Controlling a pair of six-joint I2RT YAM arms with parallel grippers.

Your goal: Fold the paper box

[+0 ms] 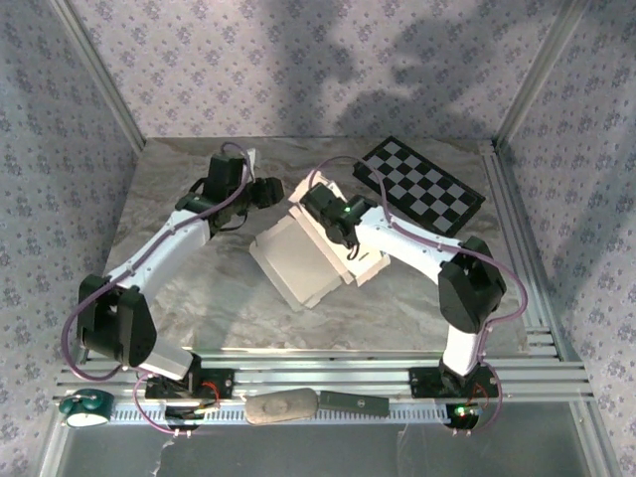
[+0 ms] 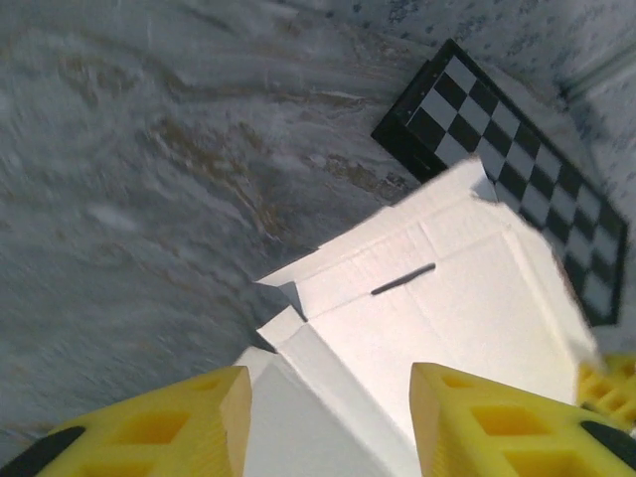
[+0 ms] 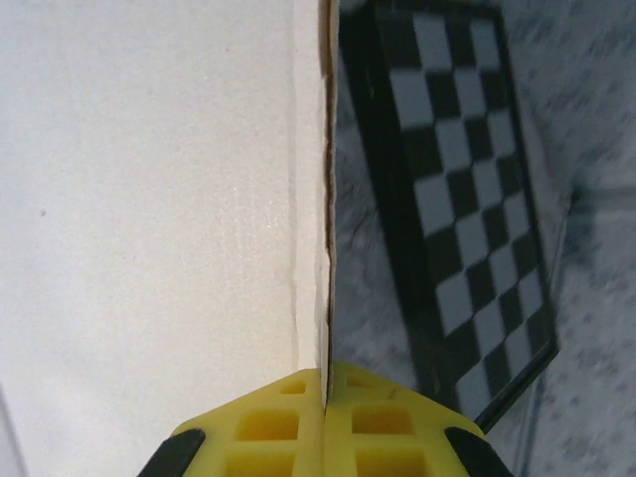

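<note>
Flowered wallpaper (image 1: pixel 298 60) closes off three sides of the cell, and below it I have the grey marbled table (image 1: pixel 199 308). Near the table's middle sits the box (image 1: pixel 298 263), a mostly open sheet with its white side up and its flaps creased. The checkerboard (image 1: pixel 422 184) lies flat toward the far right corner, near the card. My right gripper (image 3: pixel 324 417) is pressed together on the box's edge, with the thin card pinched between its yellow fingers. My left gripper (image 2: pixel 328 427) is partly open at the box's far left. White card shows between its fingers, and a dark slot is cut in the panel ahead.
</note>
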